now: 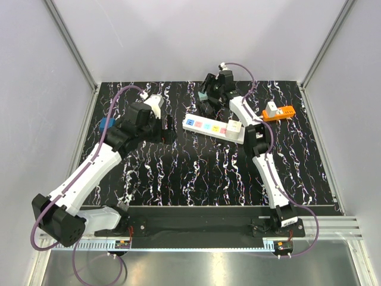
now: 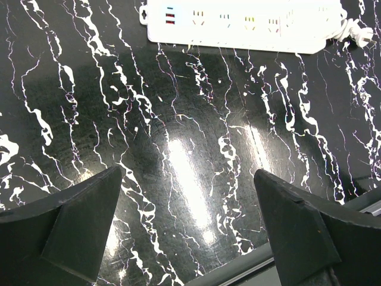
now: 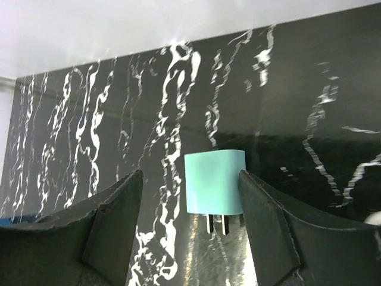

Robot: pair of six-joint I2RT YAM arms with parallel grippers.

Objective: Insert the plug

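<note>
The teal plug [image 3: 214,182] lies on the black marbled table at the back, its two prongs pointing toward the right wrist camera. My right gripper [image 3: 190,174] is open around it: the right finger [image 3: 268,226] is against the plug's side, while the left finger [image 3: 113,220] stands a gap away. From above, the plug [image 1: 203,95] shows as a teal speck under the right gripper [image 1: 209,95]. The white power strip [image 1: 208,127] lies mid-table, with coloured sockets. My left gripper [image 1: 168,128] hovers wide open and empty left of the strip [image 2: 244,24].
A white adapter [image 1: 234,127] sits in the strip's right end. An orange strip [image 1: 280,113] carrying a white plug lies at the right rear. A blue object [image 1: 107,123] rests by the left wall. Grey walls enclose the table on three sides.
</note>
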